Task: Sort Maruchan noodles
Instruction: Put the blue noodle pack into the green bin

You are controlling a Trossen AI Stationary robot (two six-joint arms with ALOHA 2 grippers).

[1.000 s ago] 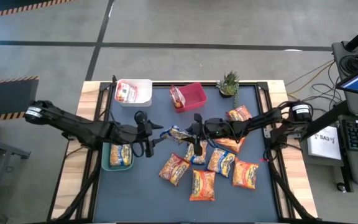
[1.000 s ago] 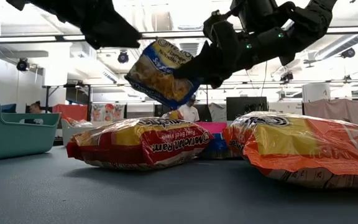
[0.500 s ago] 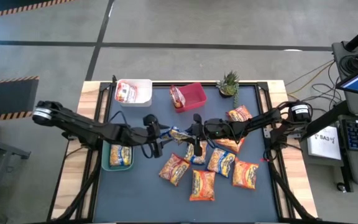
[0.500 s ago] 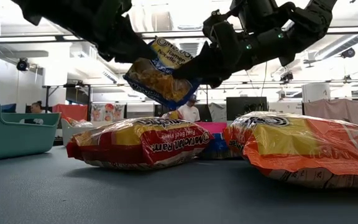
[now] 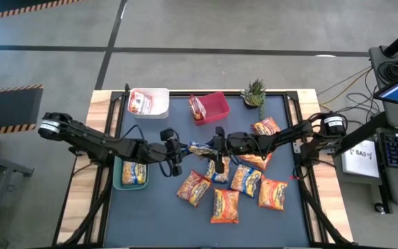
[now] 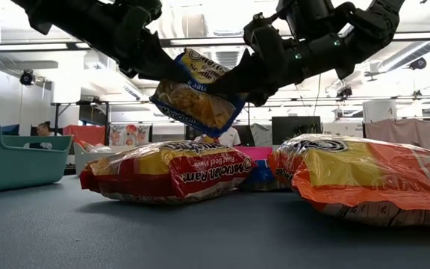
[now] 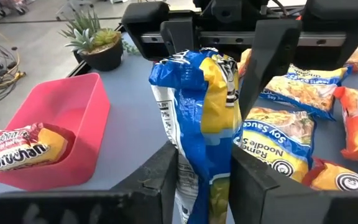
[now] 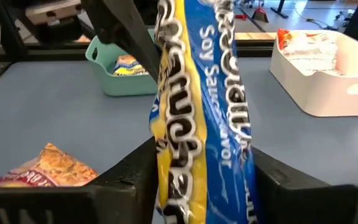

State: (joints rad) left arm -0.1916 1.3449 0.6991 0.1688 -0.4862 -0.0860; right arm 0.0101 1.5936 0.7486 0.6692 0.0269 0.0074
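Both grippers meet above the middle of the dark blue table (image 5: 150,214), sharing 1 packet held clear of the surface. The left gripper (image 5: 178,150) has its 2 dark fingers (image 7: 166,171) pressed against either side of a crinkly yellow and blue plastic soy sauce ramen packet (image 6: 194,96), pinching 1 end. The right gripper (image 5: 211,147) has its fingers (image 8: 138,168) against the opposite end of the same packet; how firmly they pinch cannot be told.

Beneath and toward the right arm, other flat ramen packets lie loose on the table: a red and yellow packet (image 6: 166,173), an orange packet (image 6: 364,175), and more yellow and blue ones (image 7: 278,134), some overlapping.

Near the left arm sits a teal plastic bin (image 5: 121,181) with a yellow and blue packet inside. At the far edge stand a white plastic bin (image 5: 162,104) and a pink-red plastic bin (image 5: 216,105), each with a red packet inside. A small potted green plant (image 5: 254,91) stands just beside the pink-red bin.
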